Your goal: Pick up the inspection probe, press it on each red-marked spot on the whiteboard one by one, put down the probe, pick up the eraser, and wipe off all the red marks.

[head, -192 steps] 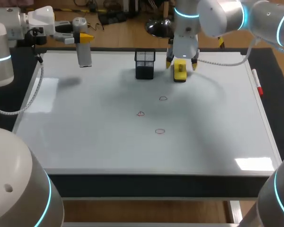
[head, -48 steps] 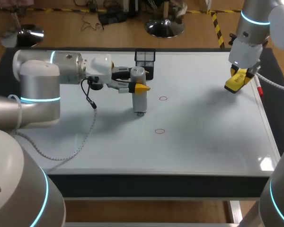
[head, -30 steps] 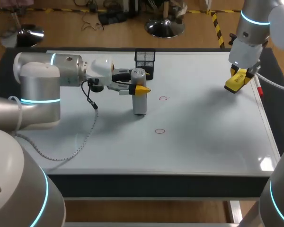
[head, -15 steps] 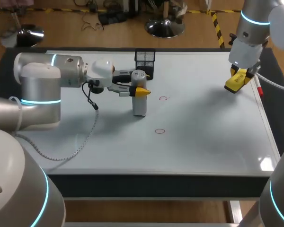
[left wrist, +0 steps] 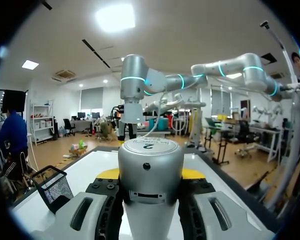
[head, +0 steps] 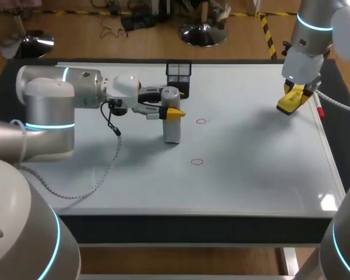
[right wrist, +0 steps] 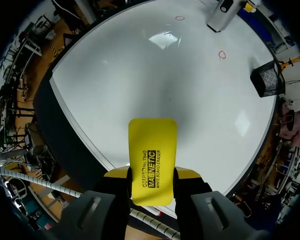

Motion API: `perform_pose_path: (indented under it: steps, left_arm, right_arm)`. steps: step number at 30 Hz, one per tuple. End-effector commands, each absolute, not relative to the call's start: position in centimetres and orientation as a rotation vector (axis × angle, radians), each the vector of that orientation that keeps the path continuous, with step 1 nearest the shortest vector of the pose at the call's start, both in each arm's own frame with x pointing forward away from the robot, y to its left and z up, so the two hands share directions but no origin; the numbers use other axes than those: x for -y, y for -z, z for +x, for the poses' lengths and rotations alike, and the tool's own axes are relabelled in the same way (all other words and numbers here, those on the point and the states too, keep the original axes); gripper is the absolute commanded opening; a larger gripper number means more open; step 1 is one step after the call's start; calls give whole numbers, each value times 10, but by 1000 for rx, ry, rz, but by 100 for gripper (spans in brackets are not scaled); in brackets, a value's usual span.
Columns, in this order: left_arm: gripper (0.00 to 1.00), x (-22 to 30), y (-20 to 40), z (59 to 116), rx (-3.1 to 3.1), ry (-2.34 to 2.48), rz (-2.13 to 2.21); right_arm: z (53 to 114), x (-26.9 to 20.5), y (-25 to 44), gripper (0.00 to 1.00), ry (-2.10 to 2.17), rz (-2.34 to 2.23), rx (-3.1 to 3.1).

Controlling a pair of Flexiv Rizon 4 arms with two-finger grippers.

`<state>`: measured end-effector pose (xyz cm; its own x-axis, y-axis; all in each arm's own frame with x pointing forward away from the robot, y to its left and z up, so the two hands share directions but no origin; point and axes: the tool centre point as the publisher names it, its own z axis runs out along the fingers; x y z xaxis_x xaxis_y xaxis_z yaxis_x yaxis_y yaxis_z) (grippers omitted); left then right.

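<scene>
The inspection probe (head: 172,124) stands upright on the near side of the black mesh basket (head: 178,73), close to it, with its foot down at the whiteboard (head: 251,175). The left jaws are clamped on its upper body from both sides. Whether the foot actually touches the surface I cannot tell, and the body hides whatever lies under it.

Two red marks show. One (head: 201,121) is nearer the robot than the basket and slightly to its right. The other (head: 197,162) is further toward the robot on much the same line.

The step in hand looks like pressing on the spots. To do it well, keep the probe vertical and come straight down on each mark. Lift clear before moving sideways, so the foot does not drag and smear the ink. Centre it over the ring before lowering.

The eraser (head: 291,100) is gripped between the right jaws, well to the right of the basket near the board's edge. That keeps it clear of the probe's path.
</scene>
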<state>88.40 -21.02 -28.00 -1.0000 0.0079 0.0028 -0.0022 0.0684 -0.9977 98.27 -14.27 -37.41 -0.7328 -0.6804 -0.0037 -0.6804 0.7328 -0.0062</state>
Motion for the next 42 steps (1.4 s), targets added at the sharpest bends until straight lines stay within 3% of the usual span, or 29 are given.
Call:
perform_pose_path:
  steps: [1, 11, 42]
  left_arm:
    - [0, 209, 278, 883, 2292, -2145, -4]
    - [0, 197, 268, 880, 2303, -2179, 34]
    - [0, 52, 238, 842, 2513, -2369, 483]
  right_arm:
    - [983, 143, 373, 0, 11, -1149, -2919]
    - [983, 143, 373, 0, 11, -1149, -2919]
    - [983, 143, 373, 0, 11, -1149, -2919]
